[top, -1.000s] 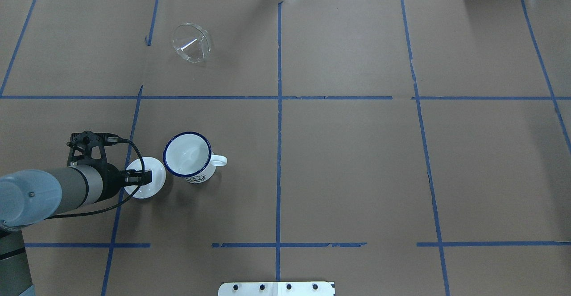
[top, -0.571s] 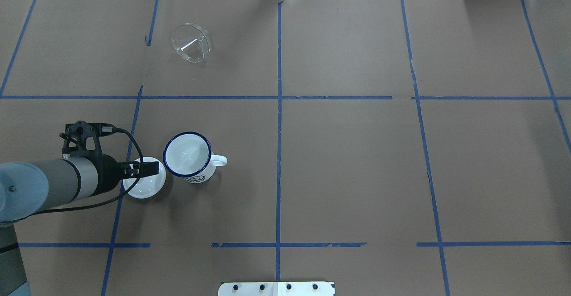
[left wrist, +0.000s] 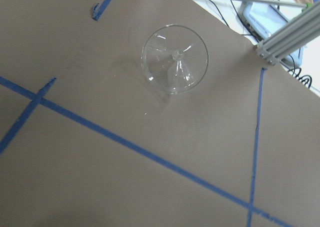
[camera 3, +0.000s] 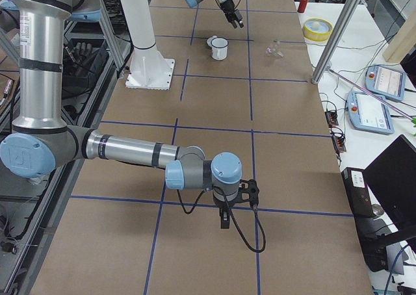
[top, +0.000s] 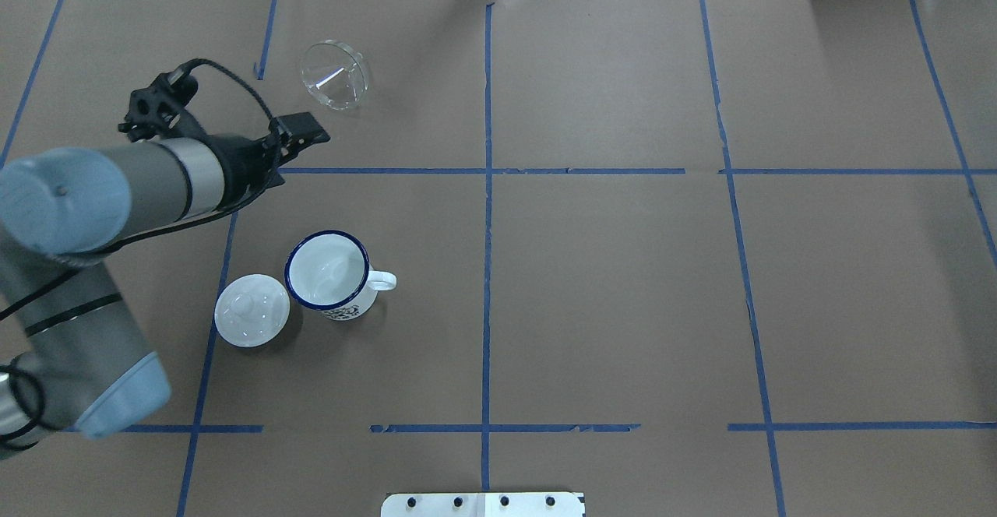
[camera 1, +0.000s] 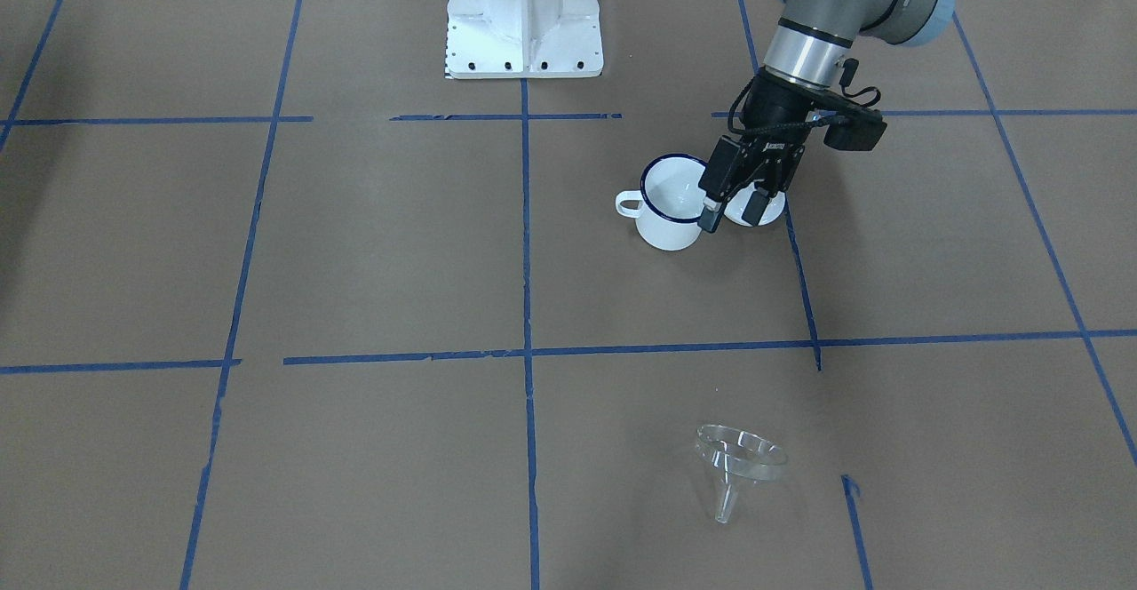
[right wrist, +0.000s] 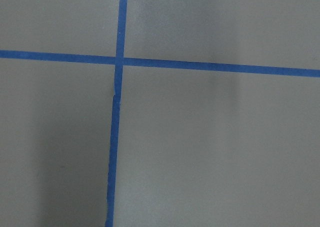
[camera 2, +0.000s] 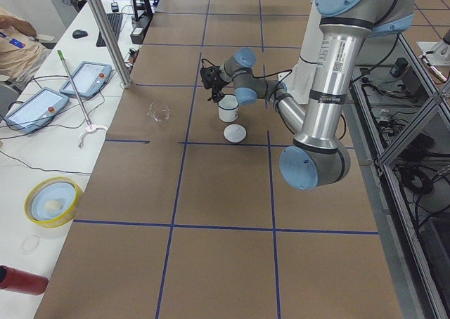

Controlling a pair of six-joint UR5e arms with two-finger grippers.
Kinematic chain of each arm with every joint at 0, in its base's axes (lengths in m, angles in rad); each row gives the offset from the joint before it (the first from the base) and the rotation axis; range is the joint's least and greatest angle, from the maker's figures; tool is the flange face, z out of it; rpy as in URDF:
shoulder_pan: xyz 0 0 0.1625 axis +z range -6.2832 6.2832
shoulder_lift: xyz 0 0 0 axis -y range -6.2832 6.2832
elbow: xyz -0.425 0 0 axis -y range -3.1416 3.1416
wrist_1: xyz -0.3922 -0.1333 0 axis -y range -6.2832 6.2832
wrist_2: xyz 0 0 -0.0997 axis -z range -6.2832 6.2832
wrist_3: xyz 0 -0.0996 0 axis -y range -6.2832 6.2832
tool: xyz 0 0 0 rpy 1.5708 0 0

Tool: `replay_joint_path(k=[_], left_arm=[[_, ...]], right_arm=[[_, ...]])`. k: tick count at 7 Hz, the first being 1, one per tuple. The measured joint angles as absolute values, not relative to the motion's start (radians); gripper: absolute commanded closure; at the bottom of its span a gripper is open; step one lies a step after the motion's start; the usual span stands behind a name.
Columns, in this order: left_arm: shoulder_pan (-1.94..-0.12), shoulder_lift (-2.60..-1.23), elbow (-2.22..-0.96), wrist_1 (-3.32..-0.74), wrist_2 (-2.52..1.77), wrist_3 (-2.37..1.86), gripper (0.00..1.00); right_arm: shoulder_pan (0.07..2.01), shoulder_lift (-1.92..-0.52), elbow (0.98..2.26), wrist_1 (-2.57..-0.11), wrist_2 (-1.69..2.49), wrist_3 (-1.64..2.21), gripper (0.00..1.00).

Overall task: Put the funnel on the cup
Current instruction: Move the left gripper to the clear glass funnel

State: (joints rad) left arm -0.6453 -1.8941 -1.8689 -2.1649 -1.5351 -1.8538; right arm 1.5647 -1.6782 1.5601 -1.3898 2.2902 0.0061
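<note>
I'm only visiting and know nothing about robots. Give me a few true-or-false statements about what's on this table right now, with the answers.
1. The small clear funnel sits in the mouth of the white enamel mug with the dark blue rim. False: it lies tipped over on the brown paper, well apart from the mug.
2. The round white knobbed lid lies beside the mug, not on it. True.
3. The left arm's fingers are clamped on the lid. False: they are spread, empty and raised above the table.
4. The mug stands upright with its mouth uncovered. True.
</note>
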Motion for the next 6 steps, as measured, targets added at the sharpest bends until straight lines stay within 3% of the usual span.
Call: replay_joint_path(k=[2,5,6], left_arm=[[-0.698,-2.051,-1.633,-2.214,-1.532,-2.041,0.04],[-0.75,-2.172,-1.307,-2.406,-1.506,-2.112,0.05],[-0.759,-2.207,-1.239,-2.436,-1.5,-2.116,0.19]], right_arm=[[1.565,-1.678,1.56,-1.39,2.29,0.006,0.0],[1.565,-1.678,1.56,-1.39,2.29,0.006,0.0],[1.565,-1.678,1.56,-1.39,2.29,0.006,0.0]])
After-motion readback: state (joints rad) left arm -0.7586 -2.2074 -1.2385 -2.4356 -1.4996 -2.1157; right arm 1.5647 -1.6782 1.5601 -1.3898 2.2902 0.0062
